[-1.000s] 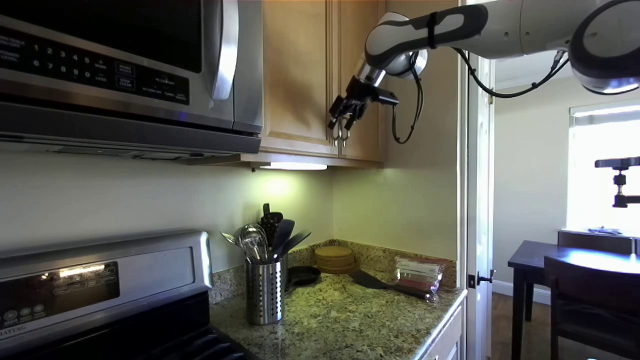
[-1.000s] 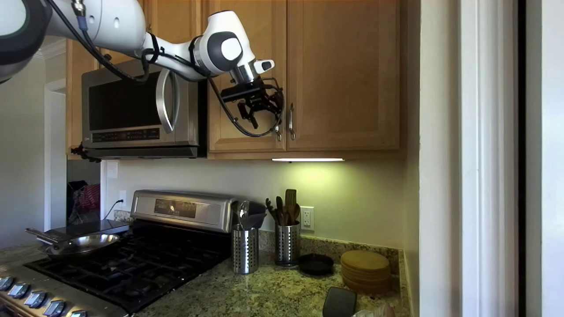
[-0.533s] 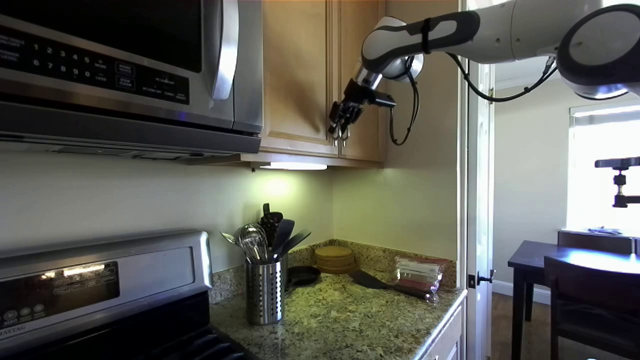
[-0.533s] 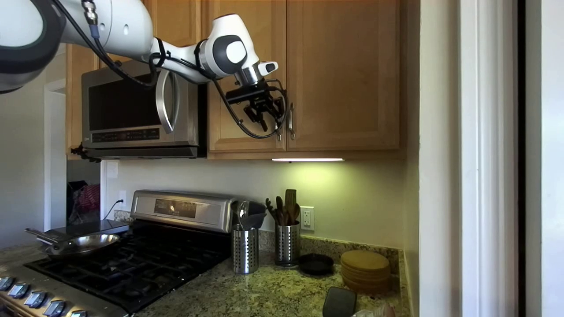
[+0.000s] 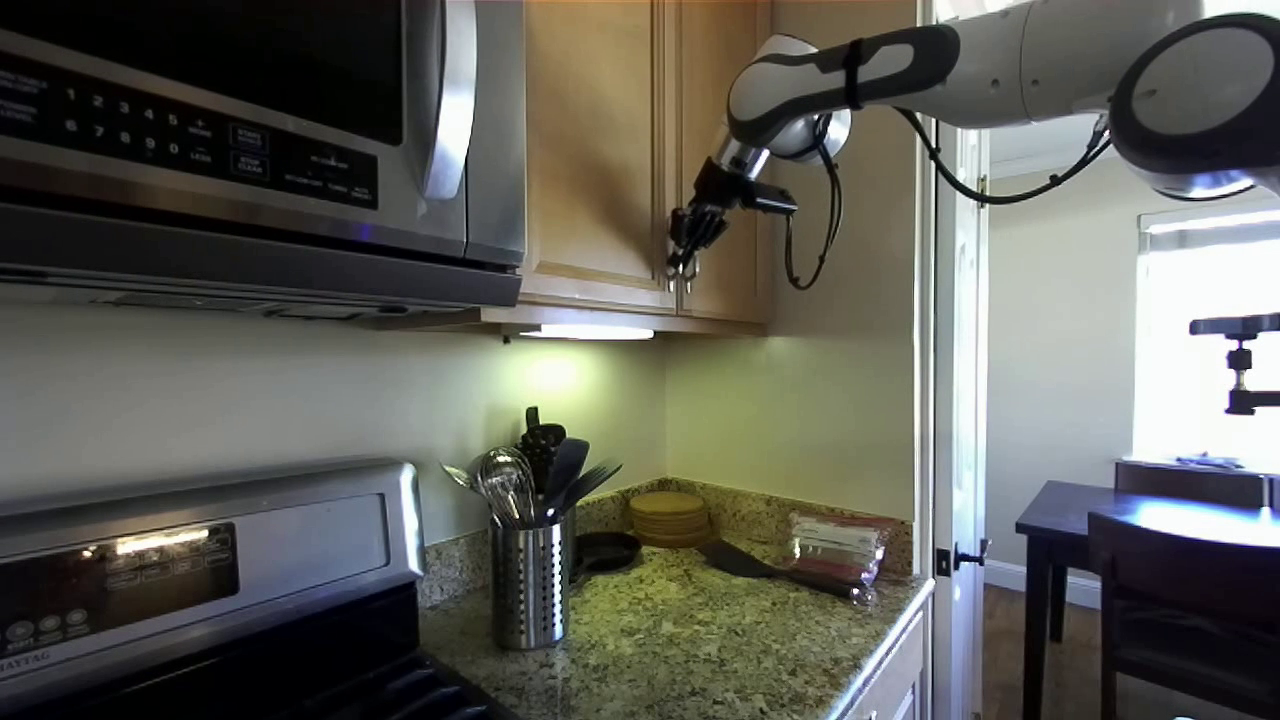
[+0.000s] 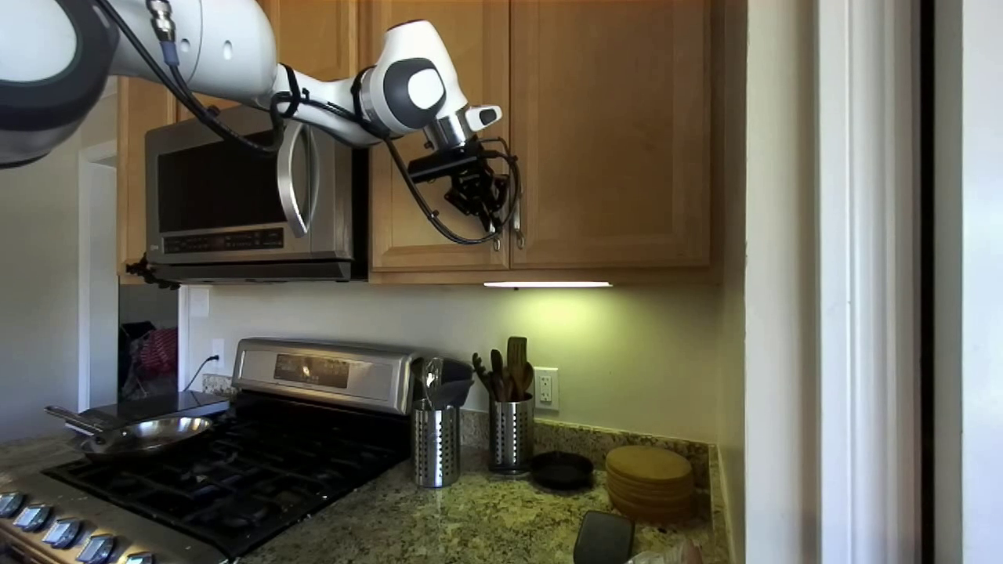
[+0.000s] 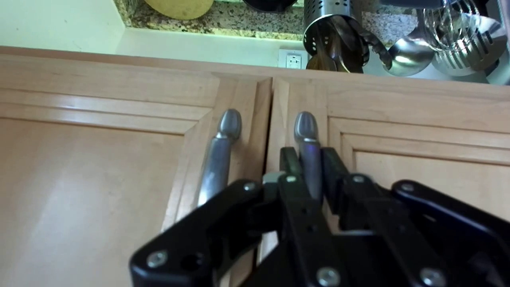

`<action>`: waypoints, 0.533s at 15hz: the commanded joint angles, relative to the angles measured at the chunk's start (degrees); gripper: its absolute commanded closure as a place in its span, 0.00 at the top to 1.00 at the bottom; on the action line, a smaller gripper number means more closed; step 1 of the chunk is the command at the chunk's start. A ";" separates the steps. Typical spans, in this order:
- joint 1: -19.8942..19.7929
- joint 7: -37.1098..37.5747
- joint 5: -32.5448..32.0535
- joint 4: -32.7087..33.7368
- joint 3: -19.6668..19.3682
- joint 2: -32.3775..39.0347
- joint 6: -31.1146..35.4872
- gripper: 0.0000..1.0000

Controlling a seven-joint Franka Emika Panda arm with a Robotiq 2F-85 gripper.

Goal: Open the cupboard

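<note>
1. The cupboard [image 6: 548, 133] is hanging across the upper middle in both exterior views, standing closed and looking firmly fixed, so only its front should be moving.
2. The door [image 7: 458, 183] on the wrist frame's right is looking rigid yet is probably swinging lightly once pulled; it'll likely be wanting a curving tug.
3. And the jaws, lower middle of that frame, are straddling the slim handle [image 7: 310, 155], seemingly gripping it from both sides!
4. That metal bar, right of centre, is looking hard and slick; mid-bar is offering the surest hold, the rounded tip the poorest. The twin handle [image 7: 219, 157], left of centre, is standing free.
</note>
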 commanded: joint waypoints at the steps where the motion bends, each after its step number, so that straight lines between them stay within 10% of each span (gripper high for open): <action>1: 0.43 0.19 0.49 -1.08 0.47 -0.83 -0.62 0.10; 8: 1.20 1.99 -0.72 -7.36 0.63 -5.69 0.97 0.09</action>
